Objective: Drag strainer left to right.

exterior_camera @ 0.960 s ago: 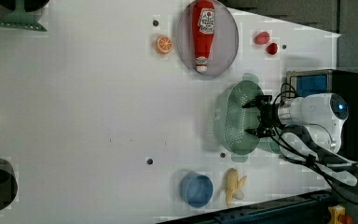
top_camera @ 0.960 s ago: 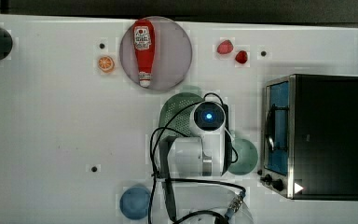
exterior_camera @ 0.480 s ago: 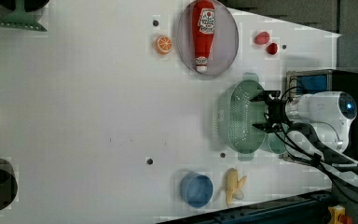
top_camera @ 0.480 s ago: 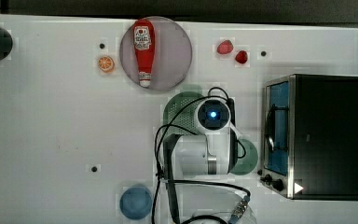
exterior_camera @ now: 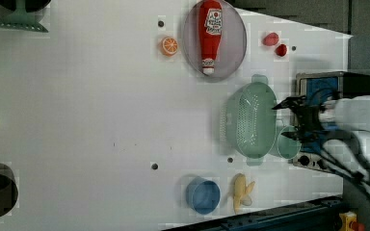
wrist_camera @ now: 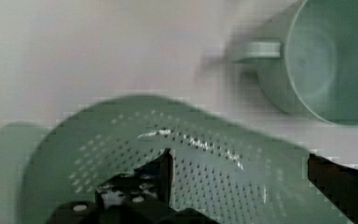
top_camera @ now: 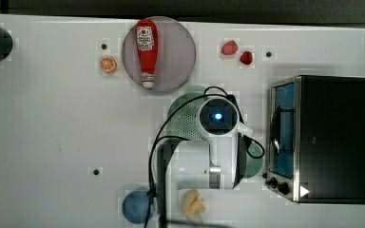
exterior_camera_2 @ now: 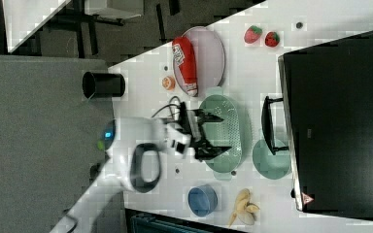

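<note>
The strainer [exterior_camera: 250,120] is lying on the worktop [exterior_camera: 101,120] just beside the mug [exterior_camera: 287,142], below the plate [exterior_camera: 236,43] with the ketchup bottle [exterior_camera: 210,29] and near the oven [top_camera: 323,137]. In the left view the gripper [exterior_camera: 293,120] is standing at the left view's right of the strainer, over the mug's edge, and its jaws are spread wide and are holding nothing. In the right view the gripper [exterior_camera_2: 221,132] is appearing over the strainer's basin, so the jaws are probably hanging above it and not touching it, but I cannot be sure of the height.

Judging from this, the drag is looking nearly complete: the strainer is sitting far toward the left view's right side, with little free worktop remaining before the mug and oven. What is left is perhaps only lifting the arm away.

In the top view the arm is covering most of the strainer [top_camera: 185,118] and mug. In the wrist view the strainer [wrist_camera: 168,158] is being cut off and one dark finger is blurred against its holes.
</note>
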